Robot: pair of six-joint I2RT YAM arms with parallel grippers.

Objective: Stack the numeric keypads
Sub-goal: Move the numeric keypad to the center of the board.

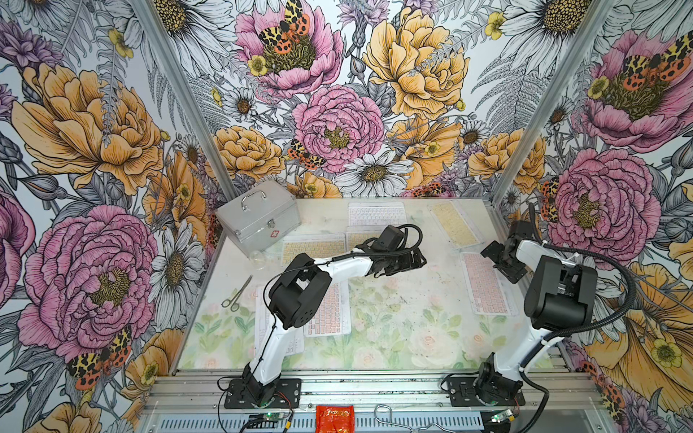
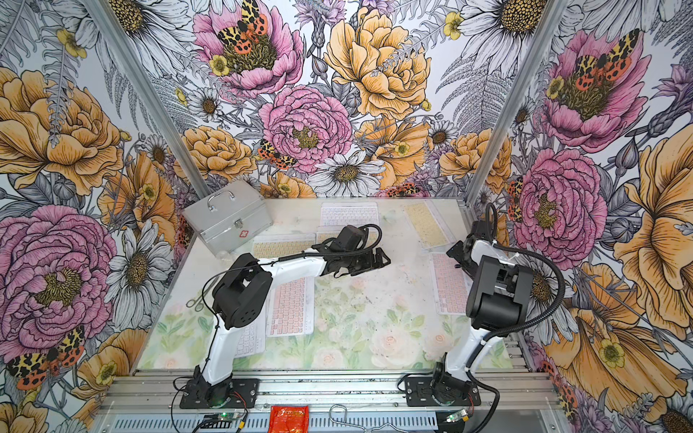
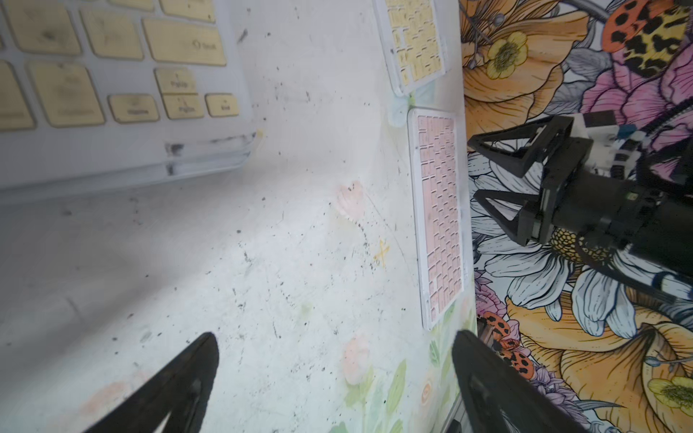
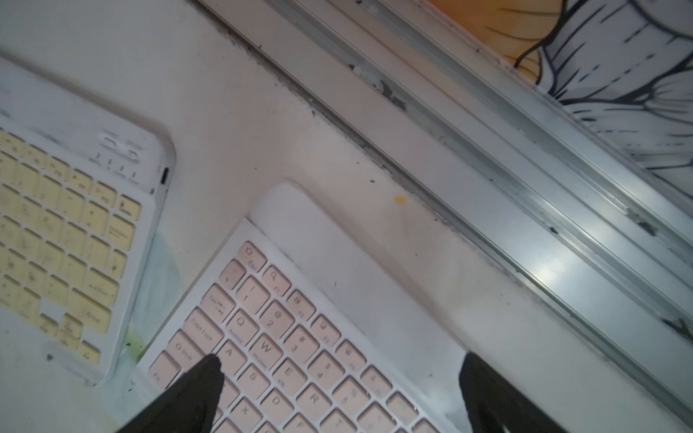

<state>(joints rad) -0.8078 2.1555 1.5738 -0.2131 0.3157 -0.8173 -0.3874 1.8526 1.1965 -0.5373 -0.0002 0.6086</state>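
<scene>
Spread wide and holding nothing, the left gripper (image 3: pixel 334 337) is hovering over the bare middle of the table (image 1: pixel 393 330), just off the corner of a yellow keypad (image 3: pixel 112 75) whose keys are showing Shift, PgUp, PgDn and End. By the table's right edge the right gripper (image 4: pixel 341 360) is gaping too, empty, above a pink keypad (image 4: pixel 300 337) that is showing Caps Lock, Q, W, A, S, D, E and R; whether a fingertip is touching it I cannot tell. A second yellow keypad (image 1: pixel 453 223) is lying near the far right corner and a white keypad (image 1: pixel 376 214) along the far edge. A silver case (image 1: pixel 258 219) is bearing a small red cross emblem at the far left corner.
</scene>
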